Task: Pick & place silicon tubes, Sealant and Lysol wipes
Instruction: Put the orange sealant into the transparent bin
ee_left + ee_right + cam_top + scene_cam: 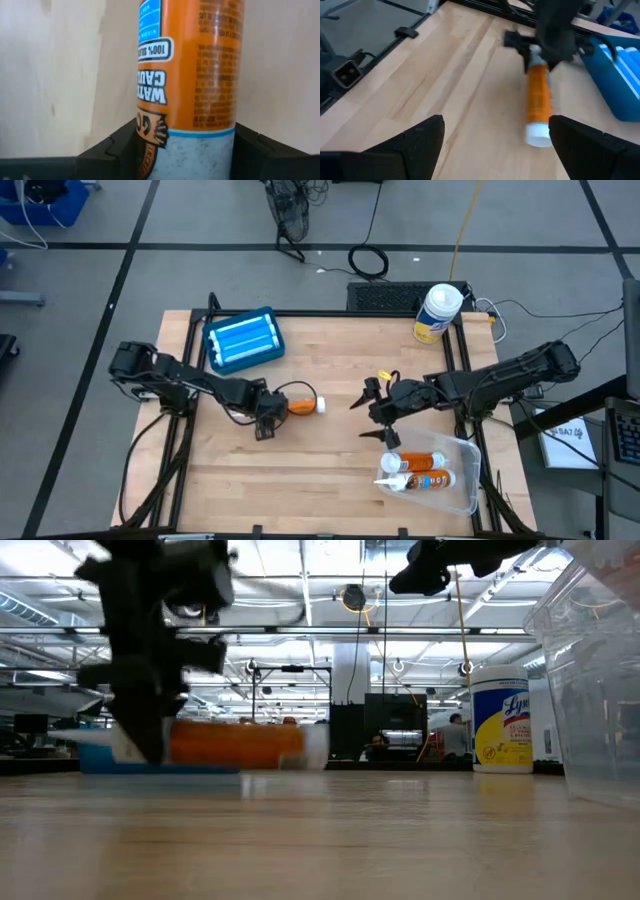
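An orange silicone tube (300, 406) with a white cap is held on its side just above the wooden table (320, 480), left of centre. My left gripper (268, 412) points down over the tube's end away from the cap and is shut on it. My right gripper (375, 405) hangs open above the table's middle right, nothing between its fingers (425, 140). The Lysol wipes canister (438, 312) stands upright at the far right corner. Two more tubes (420, 470) lie in a clear bin (465, 480) at the near right. My left gripper pinches the tube's grey speckled end (200, 150), the end away from the white cap, between its two fingers (117, 150). The fingers come from above, pointing steeply down, and lie across the tube. The tube (235, 743) is held roughly level, a little off the table.
A blue box (243, 340) sits at the far left of the table, just beyond the tube. Black frame rails (190, 360) run along the table's edges. Bare wood lies between the two grippers and along the near edge.
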You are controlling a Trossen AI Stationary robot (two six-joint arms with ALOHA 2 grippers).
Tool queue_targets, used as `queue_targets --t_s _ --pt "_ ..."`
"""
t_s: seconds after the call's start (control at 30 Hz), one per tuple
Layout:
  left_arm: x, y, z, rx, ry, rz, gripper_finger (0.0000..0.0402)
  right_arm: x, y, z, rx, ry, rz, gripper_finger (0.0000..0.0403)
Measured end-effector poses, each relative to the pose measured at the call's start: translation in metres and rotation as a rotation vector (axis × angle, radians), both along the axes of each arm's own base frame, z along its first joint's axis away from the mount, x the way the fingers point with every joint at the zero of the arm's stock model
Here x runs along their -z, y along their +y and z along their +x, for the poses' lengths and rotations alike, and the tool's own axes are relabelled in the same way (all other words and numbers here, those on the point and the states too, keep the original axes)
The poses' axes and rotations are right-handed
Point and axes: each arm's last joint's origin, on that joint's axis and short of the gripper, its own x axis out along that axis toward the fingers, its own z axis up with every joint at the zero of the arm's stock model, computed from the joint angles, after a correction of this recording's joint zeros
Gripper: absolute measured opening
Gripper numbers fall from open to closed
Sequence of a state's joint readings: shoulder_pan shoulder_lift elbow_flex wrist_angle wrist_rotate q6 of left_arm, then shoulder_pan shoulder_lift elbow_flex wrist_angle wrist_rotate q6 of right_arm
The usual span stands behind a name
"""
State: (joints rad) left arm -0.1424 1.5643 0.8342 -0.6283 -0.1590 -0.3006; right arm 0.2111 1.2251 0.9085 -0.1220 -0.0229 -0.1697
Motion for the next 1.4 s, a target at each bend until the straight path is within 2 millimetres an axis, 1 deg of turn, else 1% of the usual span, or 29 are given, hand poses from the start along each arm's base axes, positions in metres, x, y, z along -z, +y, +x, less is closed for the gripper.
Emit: queue_targets --t_s 0.1,0.17,0.27,0.4,0.57,0.7,0.8,0.97,1.23,1.3,1.4 --pt "-0.020 -0.010 0.010 0.064 -0.036 0.023 0.0222 0.000 -0.006 0.001 0.030 -0.002 0.009 0.0334" --pt "-0.032 -0.014 0.014 0.074 -0.037 0.078 0.0222 -0.002 -0.010 0.004 0.052 -0.026 0.012 0.0334" --pt "-0.054 -0.018 0.019 0.066 -0.039 0.166 0.0222 0.000 -0.014 0.014 0.107 -0.072 0.004 0.0334" --pt "-0.080 -0.018 0.023 0.029 -0.044 0.244 0.0221 0.014 -0.012 0.032 0.086 -0.109 -0.081 0.0334" --pt "-0.100 -0.018 0.024 0.015 -0.049 0.275 0.0221 0.034 -0.009 0.057 0.064 -0.174 -0.157 0.0334" --pt "-0.102 -0.017 0.021 -0.019 -0.021 0.268 0.0221 0.044 -0.013 0.070 0.140 -0.226 -0.237 0.0334" --pt "-0.101 -0.018 0.019 -0.047 -0.012 0.251 0.0221 0.052 -0.017 0.078 0.165 -0.244 -0.266 0.0334" --pt "-0.101 -0.019 0.017 -0.075 0.002 0.230 0.0221 0.053 -0.024 0.096 0.191 -0.247 -0.280 0.0334" --pt "-0.101 -0.023 0.016 -0.067 0.006 0.201 0.0221 0.065 -0.033 0.132 0.190 -0.145 -0.336 0.0334" --pt "-0.101 -0.026 0.015 -0.057 0.011 0.202 0.0221 0.072 -0.033 0.137 0.186 -0.119 -0.345 0.0334" --pt "-0.101 -0.031 0.014 -0.044 0.005 0.201 0.0218 0.076 -0.034 0.140 0.181 -0.108 -0.356 0.0334"
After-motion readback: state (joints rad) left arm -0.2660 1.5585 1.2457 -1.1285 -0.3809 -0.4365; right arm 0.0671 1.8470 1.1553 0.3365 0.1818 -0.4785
